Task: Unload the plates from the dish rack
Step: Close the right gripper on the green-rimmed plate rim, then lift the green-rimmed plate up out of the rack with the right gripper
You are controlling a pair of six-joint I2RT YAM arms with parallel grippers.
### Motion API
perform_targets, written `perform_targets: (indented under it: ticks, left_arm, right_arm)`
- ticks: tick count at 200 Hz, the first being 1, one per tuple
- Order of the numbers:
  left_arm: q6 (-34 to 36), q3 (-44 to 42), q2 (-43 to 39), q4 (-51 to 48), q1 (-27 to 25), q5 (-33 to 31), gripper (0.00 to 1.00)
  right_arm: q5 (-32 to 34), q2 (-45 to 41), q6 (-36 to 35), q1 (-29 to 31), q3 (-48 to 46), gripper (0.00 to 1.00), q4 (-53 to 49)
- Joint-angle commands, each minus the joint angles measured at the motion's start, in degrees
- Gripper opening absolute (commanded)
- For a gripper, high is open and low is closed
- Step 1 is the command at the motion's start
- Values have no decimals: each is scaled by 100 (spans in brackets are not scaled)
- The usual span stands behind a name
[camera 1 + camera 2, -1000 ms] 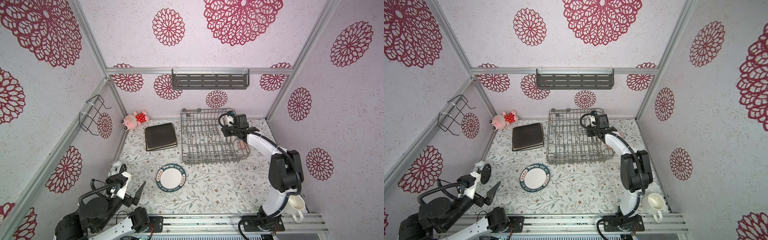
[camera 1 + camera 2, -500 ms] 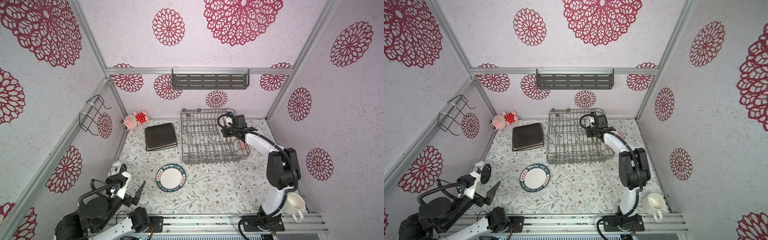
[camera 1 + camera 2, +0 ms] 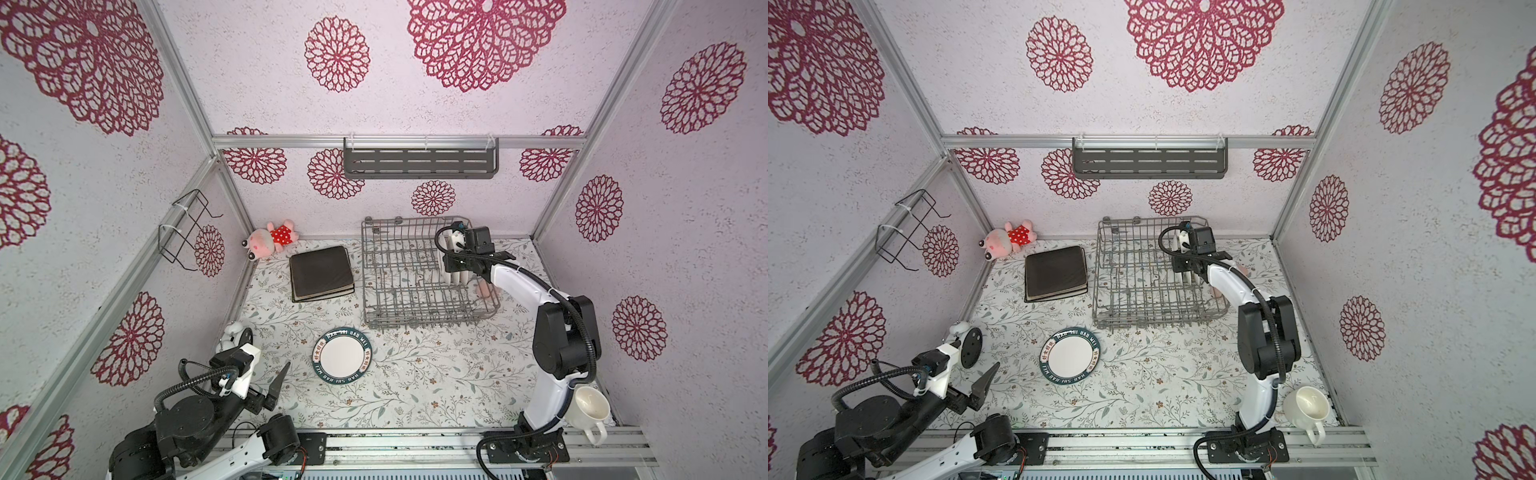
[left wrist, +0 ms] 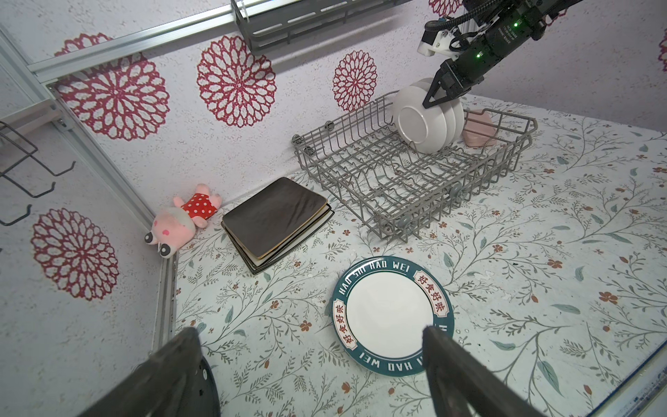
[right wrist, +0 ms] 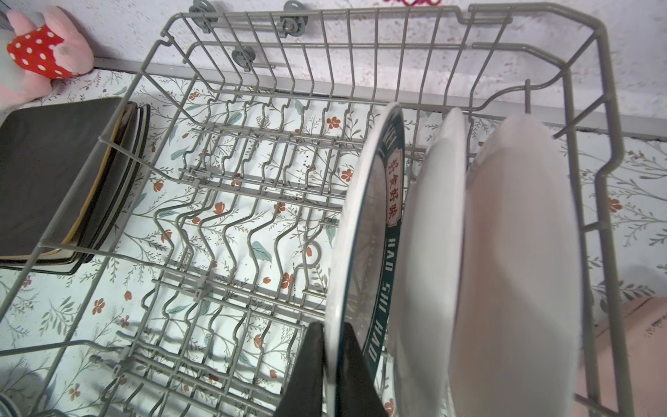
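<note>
The right pincer (image 5: 332, 326) is pinching the rim of an upright round plate (image 5: 371, 231) in the rack (image 4: 426, 213). The plate's teal band reads "HAO SHI HAO" with red Chinese characters, and two more plates (image 5: 433, 234) stand just beside it, the farthest too blurred to tell whether it has any print. A matching plate (image 4: 391, 316) lies flat on the desk (image 4: 541, 289) in front of the rack, lettered "HAO SHI HAO WEI" and 好食好味, and a stack of dark square plates (image 4: 276, 216) sits near the rack's left side. The left pincer (image 4: 308, 329) hovers spread wide above the desk by the flat plate.
</note>
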Motion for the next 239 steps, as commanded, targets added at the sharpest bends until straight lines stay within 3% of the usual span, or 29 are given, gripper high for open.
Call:
perform_targets:
  ticks: [1,83,239]
  left_arm:
    - [-49,42,-45,47,-66,-62,97]
    - [-60,32,-96,47,-66,-94,97]
    - [-51,-1,-147,91,-66,-64,97]
  right_arm:
    - [-28,-141,-47,-19,273,8,124]
    - [-79,-61,-115,-10,485,0,-11]
    - [-389,-312,63,34,978,0,-254]
